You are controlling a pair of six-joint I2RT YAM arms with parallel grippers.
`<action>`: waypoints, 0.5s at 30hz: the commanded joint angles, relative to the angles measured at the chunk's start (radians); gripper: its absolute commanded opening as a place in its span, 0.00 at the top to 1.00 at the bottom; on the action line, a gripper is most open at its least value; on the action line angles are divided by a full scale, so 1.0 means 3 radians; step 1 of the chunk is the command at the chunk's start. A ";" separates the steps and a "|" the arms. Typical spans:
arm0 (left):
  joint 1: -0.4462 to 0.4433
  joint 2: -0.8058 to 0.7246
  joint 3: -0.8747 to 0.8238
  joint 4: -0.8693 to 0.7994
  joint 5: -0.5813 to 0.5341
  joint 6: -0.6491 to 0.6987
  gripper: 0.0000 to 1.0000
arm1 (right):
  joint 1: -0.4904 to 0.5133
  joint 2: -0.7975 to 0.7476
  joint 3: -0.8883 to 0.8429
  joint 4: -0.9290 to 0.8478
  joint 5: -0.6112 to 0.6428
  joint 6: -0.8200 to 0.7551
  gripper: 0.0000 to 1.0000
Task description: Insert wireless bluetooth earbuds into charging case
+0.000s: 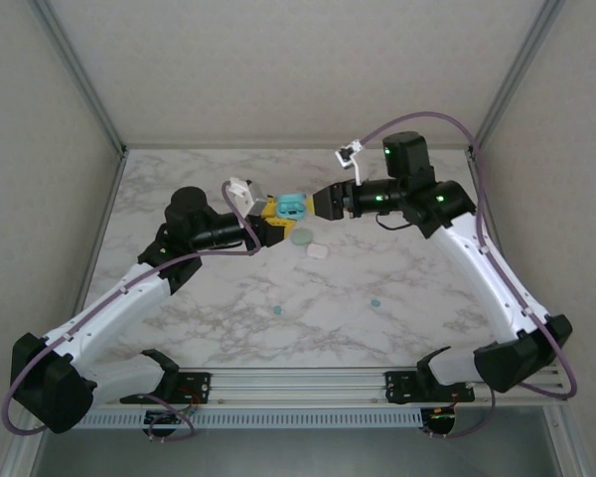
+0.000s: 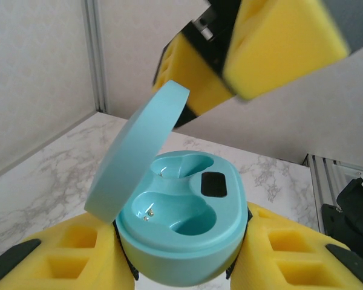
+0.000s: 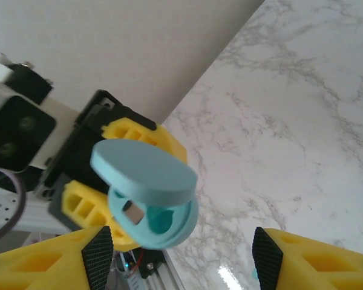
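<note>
My left gripper (image 1: 281, 215) is shut on an open teal charging case (image 1: 292, 206), held above the table at the back centre. In the left wrist view the case body (image 2: 187, 223) sits between the yellow pads. Its lid (image 2: 136, 154) is tipped up to the left, and both wells are empty. My right gripper (image 1: 323, 202) is open just right of the case, with nothing between its fingers. The right wrist view has the case (image 3: 154, 208) ahead of the fingertips (image 3: 98, 257). Two tiny teal earbuds (image 1: 374, 301) (image 1: 275, 310) lie on the marble.
A pale green rounded case (image 1: 301, 238) and a white case (image 1: 317, 251) lie on the table just below the held case. The marble table (image 1: 417, 268) is walled at the back and sides. A metal rail (image 1: 298, 383) runs along the near edge.
</note>
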 commanded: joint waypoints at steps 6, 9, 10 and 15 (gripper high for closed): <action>-0.0043 -0.0029 0.0124 0.0032 0.0117 -0.0024 0.71 | 0.0076 0.0215 0.0258 0.0081 0.0251 0.0025 0.34; -0.0049 -0.0036 0.0124 0.0001 0.0141 0.0006 0.71 | 0.0066 0.0201 0.0272 0.0147 0.0427 0.0117 0.34; -0.0052 -0.0043 0.0123 0.0001 0.0132 0.0007 0.71 | 0.0063 0.0203 0.0276 0.0147 0.0393 0.0104 0.33; -0.0052 -0.0040 0.0109 0.0033 0.0029 -0.0014 0.71 | 0.0061 0.0147 0.0237 0.0047 0.0210 0.0003 0.33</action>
